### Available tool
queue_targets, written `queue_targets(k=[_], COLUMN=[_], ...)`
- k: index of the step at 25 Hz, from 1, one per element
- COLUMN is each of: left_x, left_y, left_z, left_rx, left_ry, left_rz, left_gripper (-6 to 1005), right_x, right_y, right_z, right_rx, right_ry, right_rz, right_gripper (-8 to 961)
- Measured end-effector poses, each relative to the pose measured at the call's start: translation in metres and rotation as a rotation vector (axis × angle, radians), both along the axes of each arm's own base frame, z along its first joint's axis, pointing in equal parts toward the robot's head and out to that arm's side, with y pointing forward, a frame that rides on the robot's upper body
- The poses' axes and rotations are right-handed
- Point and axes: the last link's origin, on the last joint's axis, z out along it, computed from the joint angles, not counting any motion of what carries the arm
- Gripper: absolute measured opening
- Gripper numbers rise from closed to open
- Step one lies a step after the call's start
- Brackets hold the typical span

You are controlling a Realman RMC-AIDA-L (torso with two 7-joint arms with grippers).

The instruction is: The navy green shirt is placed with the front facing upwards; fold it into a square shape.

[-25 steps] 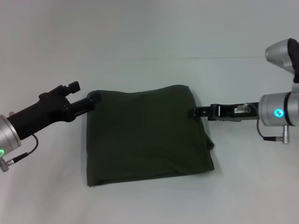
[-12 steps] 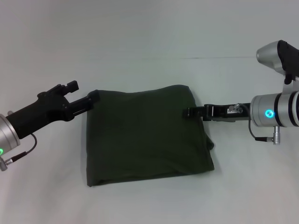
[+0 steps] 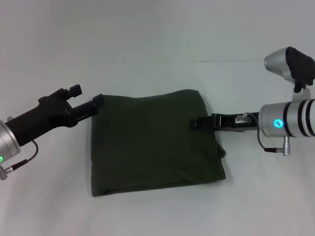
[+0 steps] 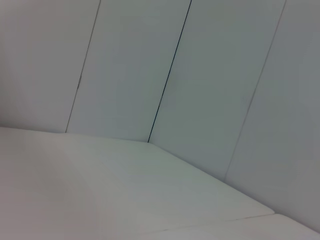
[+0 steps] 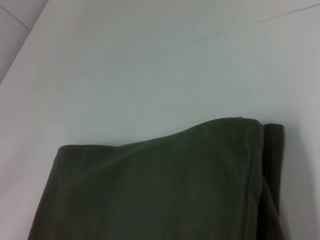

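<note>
The navy green shirt (image 3: 155, 140) lies folded into a rough square in the middle of the white table, with only plain green cloth showing. The lettering and the neck label are hidden. My left gripper (image 3: 97, 102) is at the shirt's far left corner, close to its edge. My right gripper (image 3: 196, 122) reaches in from the right and sits over the shirt's right edge, near the far right corner. The right wrist view shows the folded shirt (image 5: 160, 190) with a layered edge on one side. The left wrist view shows only table and wall.
The white table (image 3: 157, 211) spreads on all sides of the shirt. A panelled white wall (image 4: 210, 75) stands behind the table. A thin seam (image 3: 221, 61) runs across the tabletop at the far right.
My right gripper has moved left, from the shirt's right edge to further in over it. My left gripper has drawn back slightly from the far left corner. The shirt has not moved.
</note>
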Motion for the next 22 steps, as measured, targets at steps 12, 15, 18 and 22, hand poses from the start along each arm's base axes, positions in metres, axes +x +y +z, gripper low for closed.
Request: queue_targets(k=[12,15,18,22], left_x=[-0.0004,-0.0020,-0.0024,-0.0028], left_y=[-0.0001,-0.0013,-0.0017,-0.0019], left_z=[0.0004,0.0008,0.0010,0.0012], left_rx=[0.002,0.004,0.005,0.006], left_ry=[-0.002,-0.004,-0.004,-0.005], left_rz=[0.003,0.008,0.009,0.010], left_gripper=[874,875,875,875], right_x=[-0.0045,-0.0053,-0.0051,-0.0022], right_y=[-0.0006,-0.0005,-0.0008,-0.0019], right_z=[-0.0079,-0.0096,-0.0100,-0.0095], right_rx=[-0.007,-0.010,-0.011,-0.004], right_ry=[0.008,0.004,0.004,0.009], right_rz=[-0.015,-0.015,-0.015,-0.027], right_gripper=[689,569,422,273])
